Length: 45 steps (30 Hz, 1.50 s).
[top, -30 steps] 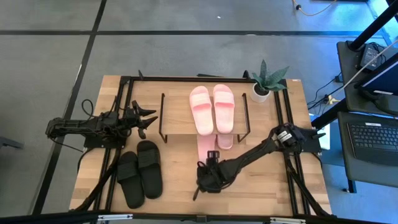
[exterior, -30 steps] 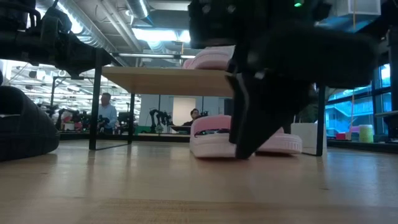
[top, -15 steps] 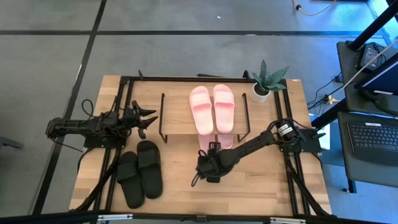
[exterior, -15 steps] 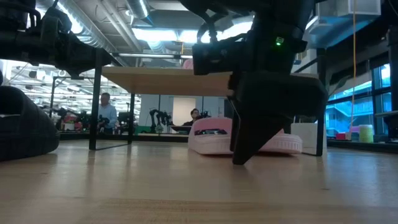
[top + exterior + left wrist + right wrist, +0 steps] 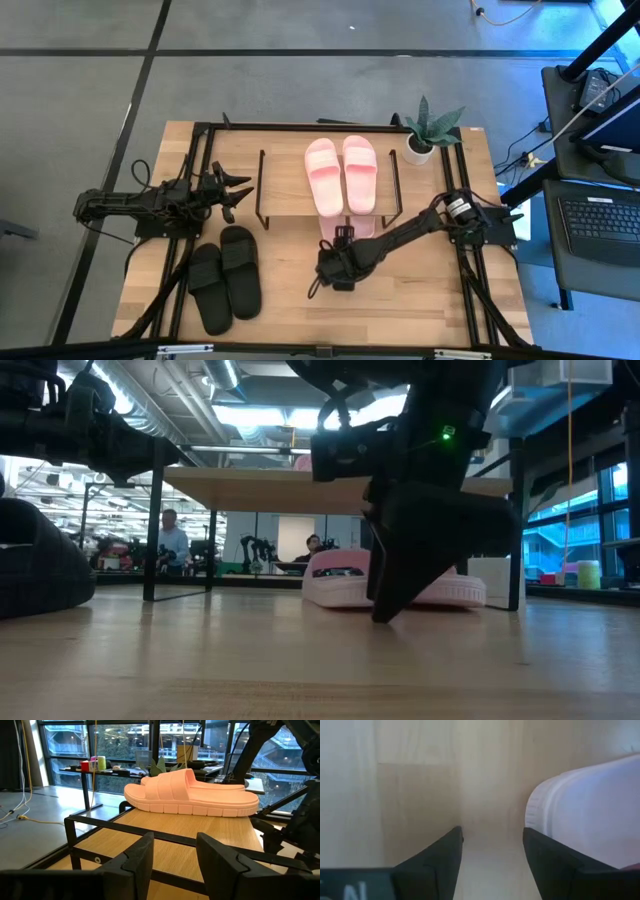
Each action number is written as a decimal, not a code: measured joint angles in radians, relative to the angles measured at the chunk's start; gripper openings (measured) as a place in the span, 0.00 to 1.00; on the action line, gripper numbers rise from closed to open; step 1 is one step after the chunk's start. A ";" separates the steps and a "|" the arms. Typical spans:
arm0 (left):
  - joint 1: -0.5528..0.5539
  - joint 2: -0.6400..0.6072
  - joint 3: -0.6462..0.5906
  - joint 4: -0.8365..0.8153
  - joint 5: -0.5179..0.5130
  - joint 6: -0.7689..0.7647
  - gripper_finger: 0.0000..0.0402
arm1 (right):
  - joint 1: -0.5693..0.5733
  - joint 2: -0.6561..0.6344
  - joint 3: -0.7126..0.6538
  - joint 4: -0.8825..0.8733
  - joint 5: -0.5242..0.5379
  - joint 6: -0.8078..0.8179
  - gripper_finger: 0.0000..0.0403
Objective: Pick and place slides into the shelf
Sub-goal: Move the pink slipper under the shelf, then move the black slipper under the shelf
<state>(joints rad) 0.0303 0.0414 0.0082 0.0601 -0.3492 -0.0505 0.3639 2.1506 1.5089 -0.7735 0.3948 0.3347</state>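
Right gripper [image 5: 330,272], fingers parted and empty, beside pink slide [image 5: 331,232] lying lengthwise under shelf [image 5: 285,190]; left gripper [image 5: 235,192] parted, idle.

Grey floor [image 5: 300,90] with dark seams surrounds the wooden table [image 5: 430,300]. A desk with a laptop [image 5: 600,225] stands beside it; tall windows [image 5: 120,745] beyond.

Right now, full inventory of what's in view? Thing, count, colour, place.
Light pink slide sandals on shelf: two, pink, side by side on the board.
Light pink slide sandals under shelf: partly hidden, pink, on the table below the board.
Black slide sandals: two, black, front left of table.
Low wooden shelf on black wire legs: one, centre.
Potted green plant: one, white pot, right of shelf.
Left claw: open, left of shelf.
Right claw: open, empty, in front of shelf.
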 joint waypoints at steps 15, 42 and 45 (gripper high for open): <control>0.000 0.000 0.000 0.000 0.000 0.000 0.35 | -0.023 0.000 -0.001 -0.009 0.042 -0.001 0.52; 0.000 0.000 0.000 0.000 0.000 -0.002 0.35 | 0.326 -0.425 -0.001 -0.292 0.379 0.248 0.52; 0.000 0.000 0.004 0.000 0.000 0.002 0.35 | 0.371 -0.480 -0.001 -0.399 0.479 0.317 0.52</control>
<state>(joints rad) 0.0301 0.0410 0.0121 0.0603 -0.3494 -0.0487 0.7348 1.6701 1.5082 -1.1726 0.8741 0.6513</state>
